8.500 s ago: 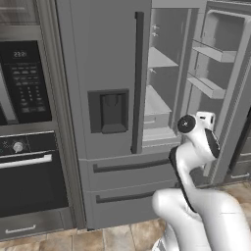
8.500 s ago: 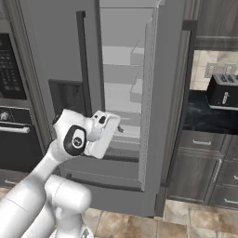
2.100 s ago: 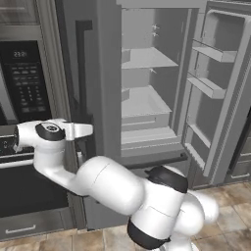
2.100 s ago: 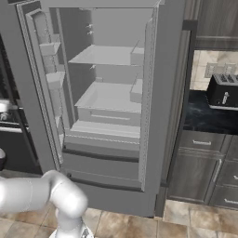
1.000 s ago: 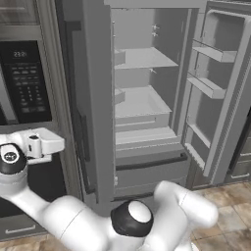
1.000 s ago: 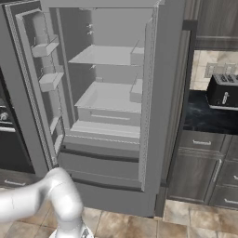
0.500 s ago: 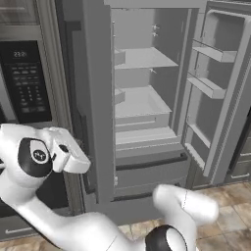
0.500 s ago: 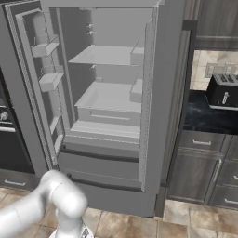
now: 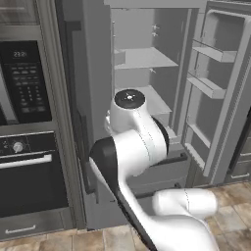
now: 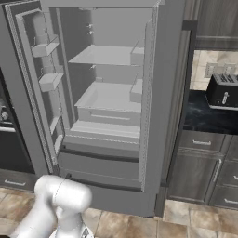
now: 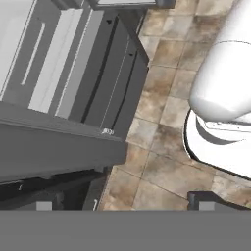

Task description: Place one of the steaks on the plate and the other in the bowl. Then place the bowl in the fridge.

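Straight ahead of the base stands the fridge (image 9: 147,93), both of its upper doors swung wide and its pale shelves bare. From the left base view the arm (image 9: 132,147) folds up in front of the fridge's lower drawers and hides much of them, while the fridge's right door (image 9: 220,83) shows its inner racks and a black wall oven (image 9: 27,127) sits just left of the fridge. The right base view gives the fridge's other side: the left door (image 10: 39,79) with its small racks, the full stack of shelves and the crisper drawer unobstructed, and, to the right of the fridge, a dark bench (image 10: 211,118) carrying a toaster (image 10: 224,90) above dark cabinet drawers. The hand view looks steeply down past the fridge's lower drawer fronts (image 11: 88,83) onto the tan floor tiles (image 11: 162,142) beside them. At the bottom of that view the fingertips of the hand (image 11: 122,206) stand far apart, one (image 11: 44,205) near the fridge side and the other over the tiles, spread as wide as they go with nothing between them. Steaks, plate and bowl cannot be placed from these pictures.
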